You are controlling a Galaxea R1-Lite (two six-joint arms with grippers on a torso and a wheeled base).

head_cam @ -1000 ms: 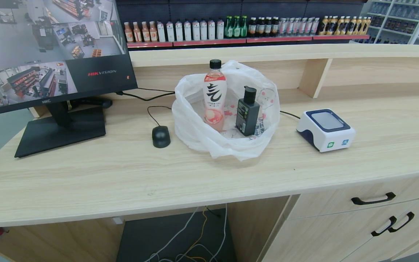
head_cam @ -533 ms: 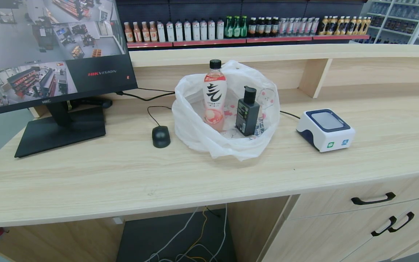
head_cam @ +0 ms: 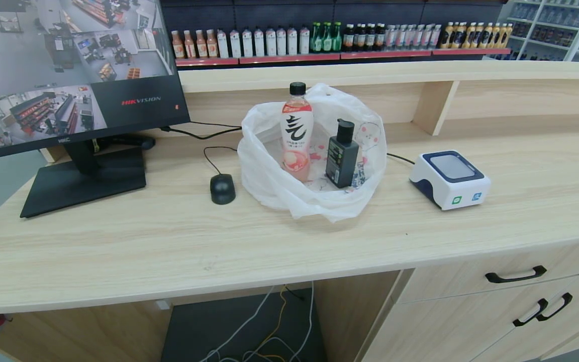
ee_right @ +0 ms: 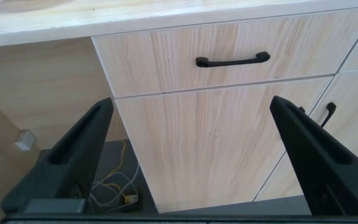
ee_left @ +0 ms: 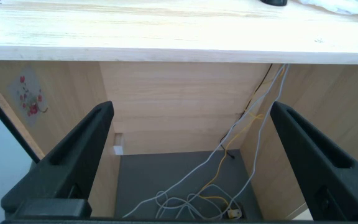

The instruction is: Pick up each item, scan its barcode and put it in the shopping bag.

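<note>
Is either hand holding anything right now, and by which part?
Nothing is held: the left hand and the right hand are both open and empty.

Plastic shopping bag, matt wooden counter

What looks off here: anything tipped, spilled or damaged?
Nothing stands out. The drink bottle and the dark pump bottle stand upright in the shopping bag; the scanner sits flat on the counter. No spill or damage visible.

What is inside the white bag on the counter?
In the bag stand two upright things: a pink drink bottle and a dark pump bottle. The bag's front wall hides the floor before them, so anything lying low there cannot be seen.
</note>
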